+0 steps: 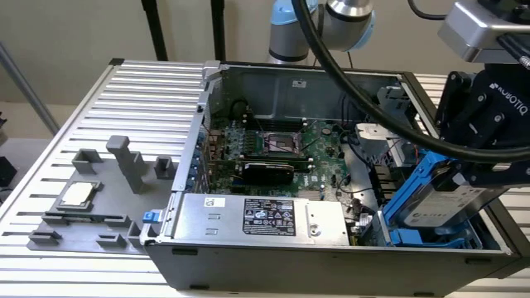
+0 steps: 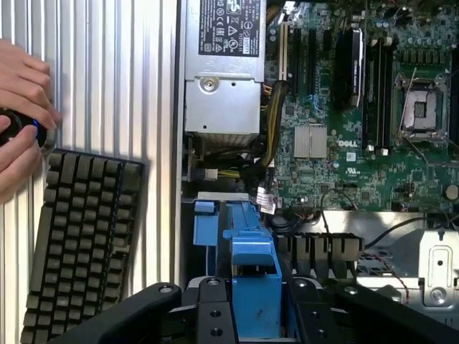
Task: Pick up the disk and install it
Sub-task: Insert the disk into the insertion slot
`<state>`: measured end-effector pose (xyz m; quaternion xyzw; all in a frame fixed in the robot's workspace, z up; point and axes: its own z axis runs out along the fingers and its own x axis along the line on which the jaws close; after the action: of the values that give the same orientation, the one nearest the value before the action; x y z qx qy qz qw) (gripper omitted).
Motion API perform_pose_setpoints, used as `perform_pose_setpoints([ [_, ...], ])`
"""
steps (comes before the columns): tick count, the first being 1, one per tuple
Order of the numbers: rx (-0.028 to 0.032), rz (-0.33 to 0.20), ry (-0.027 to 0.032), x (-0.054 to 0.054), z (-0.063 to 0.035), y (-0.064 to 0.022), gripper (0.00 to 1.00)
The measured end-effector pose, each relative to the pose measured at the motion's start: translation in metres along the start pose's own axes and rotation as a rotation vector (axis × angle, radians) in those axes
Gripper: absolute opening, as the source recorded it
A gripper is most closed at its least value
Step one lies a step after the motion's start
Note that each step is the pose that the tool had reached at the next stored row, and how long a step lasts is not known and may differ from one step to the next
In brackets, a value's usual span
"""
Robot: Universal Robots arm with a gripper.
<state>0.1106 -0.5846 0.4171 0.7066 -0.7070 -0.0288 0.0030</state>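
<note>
We have the disk (image 1: 443,208) in the gripper (image 1: 473,181), claw closed on its blue carrier (image 1: 414,186), 1 finger per side. The disk is at the drive bay (image 1: 431,239), in the near corner of the PC case (image 1: 331,267) on the exterior view's right. It's tilted, with the lower end down in the bay and the upper end raised. By our read it's not seated flat.

Our read is that the step in hand is insertion. To do it well:
- line the carrier edges up with the bay rails before any push
- take the tilt out gradually
- push along the rails, never across them
- mind the cables (image 1: 358,217) just left of the bay, since they could get pinched

Pose: the arm reaches in from the far side, above the case. The wrist is over the case's right wall, with the tool pointing almost straight down.

The wrist view looks down the carrier between the fingers (image 2: 161,304), with the power supply (image 2: 222,64) and motherboard (image 2: 344,122) beyond. Outside the case, a person's hand (image 2: 21,136) is near a keyboard (image 2: 79,236) on the slatted table (image 2: 107,72).
</note>
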Motion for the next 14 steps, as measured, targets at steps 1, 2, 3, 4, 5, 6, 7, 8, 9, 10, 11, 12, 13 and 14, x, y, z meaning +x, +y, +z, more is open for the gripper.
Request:
perform_pose_setpoints([
  [1, 0.0000, -0.002, 0.0001, 0.000, 0.0016, -0.0001, 0.00],
  [2, -0.0001, -0.003, 0.0002, 0.000, 0.0031, -0.0002, 0.00],
  [3, -0.0001, -0.005, 0.0002, 0.000, 0.0047, -0.0002, 0.00],
  [4, -0.0002, -0.007, 0.0003, 0.000, 0.0064, -0.0003, 0.00],
  [5, -0.0003, -0.009, 0.0004, 0.000, 0.0080, -0.0004, 0.00],
  [6, -0.0004, -0.011, 0.0006, 0.000, 0.0097, -0.0004, 0.00],
  [7, -0.0005, -0.013, 0.0007, 0.000, 0.0114, -0.0005, 0.00],
  [8, -0.0005, -0.015, 0.0008, 0.000, 0.0131, -0.0006, 0.00],
  [9, -0.0006, -0.017, 0.0009, 0.000, 0.0147, -0.0005, 0.00],
  [10, -0.0006, -0.019, 0.0011, 0.000, 0.0163, -0.0005, 0.00],
  [11, -0.0007, -0.020, 0.0011, 0.000, 0.0179, -0.0004, 0.00],
  [12, -0.0008, -0.022, 0.0011, 0.000, 0.0195, -0.0004, 0.00],
  [13, -0.0009, -0.024, 0.0011, -0.001, 0.0209, -0.0004, 0.00],
  [14, -0.0010, -0.026, 0.0012, -0.001, 0.0222, -0.0005, 0.00],
])
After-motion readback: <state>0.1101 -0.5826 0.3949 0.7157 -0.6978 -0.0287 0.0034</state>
